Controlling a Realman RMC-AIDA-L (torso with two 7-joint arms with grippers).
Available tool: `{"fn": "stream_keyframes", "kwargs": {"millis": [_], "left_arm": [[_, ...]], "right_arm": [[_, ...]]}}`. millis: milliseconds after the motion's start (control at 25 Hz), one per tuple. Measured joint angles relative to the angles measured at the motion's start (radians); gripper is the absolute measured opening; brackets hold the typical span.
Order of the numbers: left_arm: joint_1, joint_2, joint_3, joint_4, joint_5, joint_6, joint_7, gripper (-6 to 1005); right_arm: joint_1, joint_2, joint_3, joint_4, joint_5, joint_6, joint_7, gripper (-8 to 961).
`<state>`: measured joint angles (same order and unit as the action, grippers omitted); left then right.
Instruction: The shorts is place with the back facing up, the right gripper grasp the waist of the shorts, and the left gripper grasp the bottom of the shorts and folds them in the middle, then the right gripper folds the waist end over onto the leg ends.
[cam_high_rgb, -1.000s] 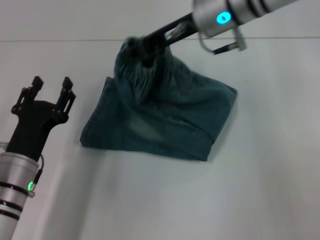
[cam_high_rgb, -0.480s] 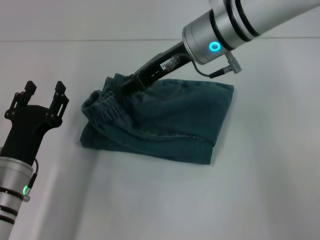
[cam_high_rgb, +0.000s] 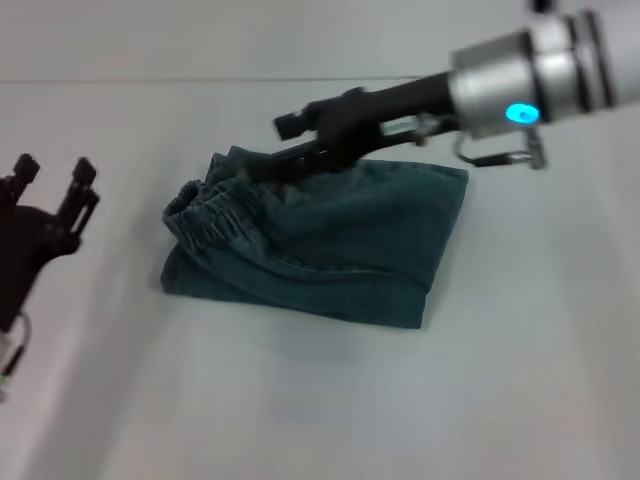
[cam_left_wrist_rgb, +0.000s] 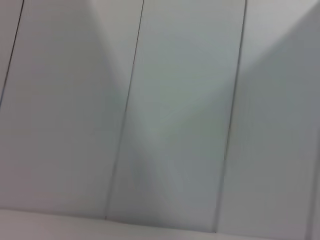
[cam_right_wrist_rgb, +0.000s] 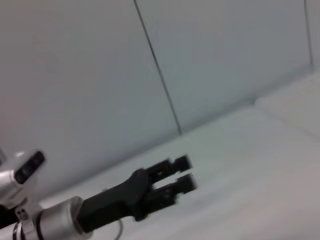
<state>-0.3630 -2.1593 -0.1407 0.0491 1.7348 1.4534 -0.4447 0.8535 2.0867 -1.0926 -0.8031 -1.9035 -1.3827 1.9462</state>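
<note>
The denim shorts (cam_high_rgb: 350, 240) lie folded on the white table (cam_high_rgb: 300, 400). Their ruffled waist (cam_high_rgb: 205, 218) rests at the left end, on top of the lower layer, whose leg ends (cam_high_rgb: 185, 285) peek out beneath it. My right gripper (cam_high_rgb: 278, 147) hovers open well above the shorts' back edge, holding nothing and clear of the waist. At the far left edge of the head view my left gripper (cam_high_rgb: 55, 170) stands open, fingers up, well apart from the shorts. The right wrist view shows that left gripper (cam_right_wrist_rgb: 184, 173) farther off, empty.
A pale panelled wall (cam_left_wrist_rgb: 175, 100) fills the left wrist view. The table's back edge (cam_high_rgb: 150, 80) runs behind the shorts. Bare table surface surrounds the folded shorts.
My right gripper has let go of the waist, which now lies on the left end, and has risen and drawn back to the right. My left arm has retreated to the left.
</note>
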Motion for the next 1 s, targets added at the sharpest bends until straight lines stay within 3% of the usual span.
{"fn": "stream_keyframes", "kwargs": {"millis": [120,280,400,640,800,1000], "left_arm": [[0.019,0.003,0.148,0.222,0.005,0.015,-0.322,691],[0.052,0.018,0.369,0.461,0.081,0.071,-0.632,691],[0.055,0.039,0.479,0.588,0.198,0.185,-0.77,691],[0.019,0.059,0.505,0.702,0.353,0.384,-0.89,691],[-0.001,0.059,0.523,0.707,0.372,0.394,-0.903,691],[-0.025,0.059,0.54,0.704,0.398,0.394,-0.918,691]], "right_arm": [[-0.168,-0.009,0.021,-0.054,0.139,-0.043,-0.103,918],[-0.348,-0.016,0.1,-0.019,0.238,-0.15,-0.296,917],[-0.405,-0.018,0.136,0.013,0.237,-0.195,-0.379,917],[-0.538,-0.028,0.267,0.188,0.235,-0.237,-0.675,917],[-0.547,-0.025,0.333,0.292,0.235,-0.247,-0.801,917],[-0.54,-0.022,0.334,0.311,0.224,-0.239,-0.815,917]]}}
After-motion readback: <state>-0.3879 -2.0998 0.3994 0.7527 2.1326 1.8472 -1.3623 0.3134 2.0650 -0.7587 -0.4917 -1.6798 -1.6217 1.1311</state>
